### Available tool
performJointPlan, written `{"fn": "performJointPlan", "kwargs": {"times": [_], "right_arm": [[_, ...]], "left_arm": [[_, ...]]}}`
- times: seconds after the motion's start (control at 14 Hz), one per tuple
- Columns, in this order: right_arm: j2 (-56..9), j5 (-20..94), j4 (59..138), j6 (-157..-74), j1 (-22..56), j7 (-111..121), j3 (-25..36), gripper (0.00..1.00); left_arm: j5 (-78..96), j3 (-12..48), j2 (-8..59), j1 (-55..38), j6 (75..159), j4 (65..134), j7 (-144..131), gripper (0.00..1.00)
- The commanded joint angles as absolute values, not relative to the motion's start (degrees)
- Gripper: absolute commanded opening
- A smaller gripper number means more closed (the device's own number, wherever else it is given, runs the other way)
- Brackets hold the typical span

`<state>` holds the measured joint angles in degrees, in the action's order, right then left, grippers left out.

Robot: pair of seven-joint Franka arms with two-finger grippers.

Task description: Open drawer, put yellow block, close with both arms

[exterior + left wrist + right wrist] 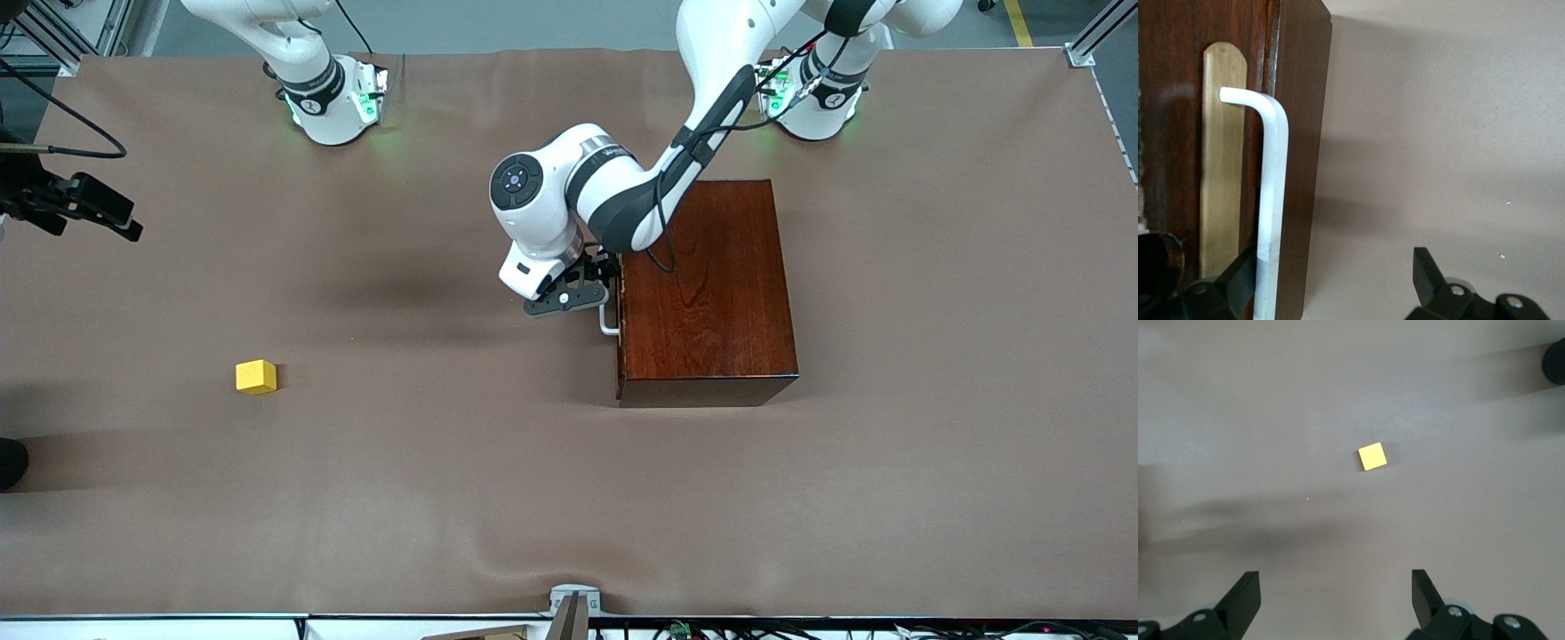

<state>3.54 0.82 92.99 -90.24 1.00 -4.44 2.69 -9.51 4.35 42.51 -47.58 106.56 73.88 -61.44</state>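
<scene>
Overhead first. Box (707, 289) sits toward the left arm's end of the table, drawer front (621, 329) flush, not yet pulled. Left arm reaches in from its base and has dropped its wrist in front of that face; left gripper (594, 289) is at the white handle (607, 320). Low and level with the handle, so likely set up for a straight pull. Yellow block (256, 376) lies alone on the table (444, 498) toward the right arm's end, well apart from the box and nearer the camera than the handle. Right arm: base and lower links show here, hand at the left edge of the frame; it waits.

Left wrist view. Handle bar (1271, 200) runs down in front of a brass plate (1221, 160) on the dark drawer face. Jaws stand wide; one finger (1238, 277) sits beside the bar between it and the plate, the other finger (1425, 270) is well apart over bare table. Bar is between the fingers, nothing clamped. Whether the near finger touches the bar: cannot tell.

Right wrist view. Right gripper (1331, 593) hangs high over the table, jaws fully wide, empty. Block (1372, 457) lies ahead of the fingers, square top up, untouched. Reads as parked to watch the block until the drawer is out.
</scene>
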Motion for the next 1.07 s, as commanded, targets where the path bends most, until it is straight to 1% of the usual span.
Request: {"fn": "performJointPlan", "kwargs": {"times": [0.0,0.57,1.0], "right_arm": [[3.8,1.0,93.2,-90.3,1.4,-4.8,2.8,1.0],[3.8,1.0,93.2,-90.1,1.4,-4.7,2.7,1.0],[3.8,1.0,93.2,-90.2,1.4,-4.7,2.8,1.0]], "left_arm": [[-11.0,4.1,44.3,-48.1,106.9,71.1,-60.8,1.0],[-10.9,4.4,44.2,-48.4,109.8,70.9,-62.0,1.0],[-10.9,4.3,44.9,-49.0,115.1,70.9,-65.3,1.0]]}}
